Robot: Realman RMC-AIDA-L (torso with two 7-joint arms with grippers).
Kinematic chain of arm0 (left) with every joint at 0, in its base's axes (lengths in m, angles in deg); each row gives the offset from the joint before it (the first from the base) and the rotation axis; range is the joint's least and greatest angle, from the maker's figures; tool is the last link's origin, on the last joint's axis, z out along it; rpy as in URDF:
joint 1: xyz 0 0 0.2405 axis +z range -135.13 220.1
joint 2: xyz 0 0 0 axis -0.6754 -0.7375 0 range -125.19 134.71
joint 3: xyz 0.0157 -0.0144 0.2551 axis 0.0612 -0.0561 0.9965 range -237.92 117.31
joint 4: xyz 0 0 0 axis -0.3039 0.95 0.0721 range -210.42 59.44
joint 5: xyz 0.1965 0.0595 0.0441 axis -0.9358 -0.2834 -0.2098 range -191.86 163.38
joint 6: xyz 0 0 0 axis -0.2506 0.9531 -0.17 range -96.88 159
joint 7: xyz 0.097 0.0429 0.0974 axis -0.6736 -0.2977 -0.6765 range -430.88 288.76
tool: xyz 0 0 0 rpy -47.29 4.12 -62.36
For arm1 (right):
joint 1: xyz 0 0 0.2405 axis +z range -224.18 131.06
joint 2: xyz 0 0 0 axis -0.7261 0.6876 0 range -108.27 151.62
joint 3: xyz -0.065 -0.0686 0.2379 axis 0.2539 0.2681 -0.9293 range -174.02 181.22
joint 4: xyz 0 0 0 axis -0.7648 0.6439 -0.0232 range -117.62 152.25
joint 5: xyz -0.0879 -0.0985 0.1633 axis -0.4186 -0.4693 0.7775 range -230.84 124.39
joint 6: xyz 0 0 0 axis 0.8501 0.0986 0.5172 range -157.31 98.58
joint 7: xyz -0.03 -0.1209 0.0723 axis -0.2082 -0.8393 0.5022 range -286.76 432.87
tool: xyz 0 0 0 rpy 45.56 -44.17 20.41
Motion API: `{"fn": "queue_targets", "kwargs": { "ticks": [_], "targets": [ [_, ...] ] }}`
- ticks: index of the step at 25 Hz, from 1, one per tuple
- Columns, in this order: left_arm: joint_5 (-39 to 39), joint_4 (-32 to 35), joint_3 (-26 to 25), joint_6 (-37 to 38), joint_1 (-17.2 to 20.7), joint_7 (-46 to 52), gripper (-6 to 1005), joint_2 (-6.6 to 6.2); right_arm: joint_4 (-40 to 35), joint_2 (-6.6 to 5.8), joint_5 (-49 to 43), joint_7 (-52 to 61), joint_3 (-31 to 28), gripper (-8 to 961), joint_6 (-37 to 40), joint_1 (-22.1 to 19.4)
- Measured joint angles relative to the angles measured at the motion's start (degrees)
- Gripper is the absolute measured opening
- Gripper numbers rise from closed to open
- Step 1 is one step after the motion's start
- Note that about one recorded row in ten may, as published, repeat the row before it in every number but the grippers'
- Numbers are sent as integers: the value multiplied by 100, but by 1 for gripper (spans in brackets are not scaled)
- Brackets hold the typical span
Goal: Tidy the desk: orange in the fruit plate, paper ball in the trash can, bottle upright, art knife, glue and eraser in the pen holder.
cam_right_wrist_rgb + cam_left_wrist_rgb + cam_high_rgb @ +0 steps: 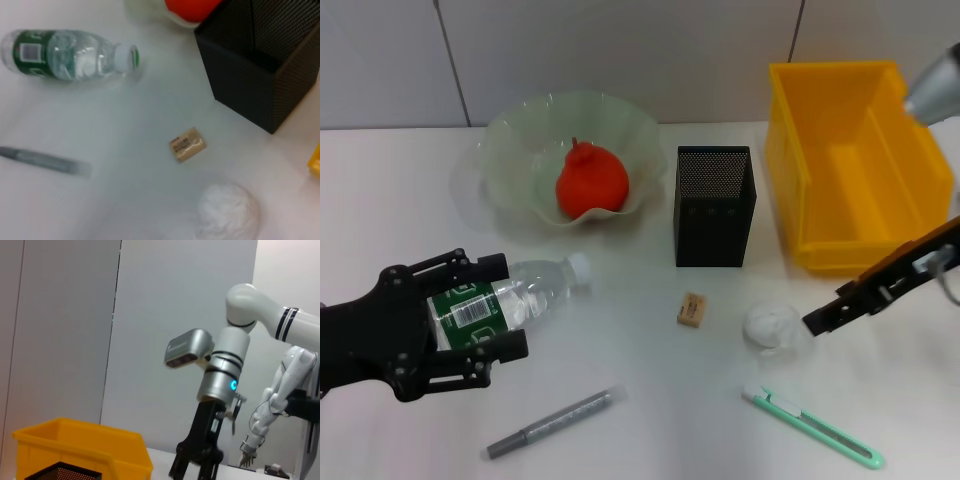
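Bottle (pixel 510 300) step in hand: your left claw (pixel 495 312) is above its body, fingers apart; go down, close, then stand it up; right claw (pixel 817 322), fingers open, waits beside the paper ball (pixel 770 325).

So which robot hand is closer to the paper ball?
The right. The right gripper sits just beside the paper ball, almost touching it. The left gripper is far across the table, above the lying bottle.
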Motion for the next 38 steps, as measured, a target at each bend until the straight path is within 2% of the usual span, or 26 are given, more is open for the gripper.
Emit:
{"fn": "queue_targets", "kwargs": {
  "ticks": [5,12,15,20,26,29,33,34,35,36,37,38],
  "targets": [
    [-67,-138,-16,-77,-6,-90,855,19,550,5,-6,310,579,738,-667,177],
    [-250,-189,-54,-230,15,-197,855,67,1027,21,13,456,960,737,-1246,412],
    [-290,-192,-54,-348,50,-260,855,101,1489,23,5,575,1245,738,-1561,658],
    [-294,-196,-52,-339,87,-295,855,100,1950,30,-26,669,1320,723,-1787,894],
    [-298,-196,-52,-303,149,-288,854,62,2083,32,-135,782,1413,694,-1813,958],
    [-299,-197,-52,-298,166,-285,854,52,1975,32,-141,794,1471,667,-1778,912],
    [-298,-186,-52,-268,187,-286,854,65,1328,32,-129,819,1431,598,-1441,676],
    [-294,-176,-52,-252,189,-287,854,69,1074,32,-125,842,1421,580,-1266,586],
    [-278,-163,-52,-222,195,-291,854,72,331,26,-122,948,1402,563,-811,354],
    [-278,-163,-52,-222,195,-291,854,72,331,26,-122,948,1402,563,-811,354],
    [-271,-161,-52,-211,197,-295,854,73,-89,23,-121,1012,1393,563,-562,218],
    [-267,-165,-52,-199,199,-310,854,75,-939,17,-130,1145,1351,564,-154,-48]
  ]
}}
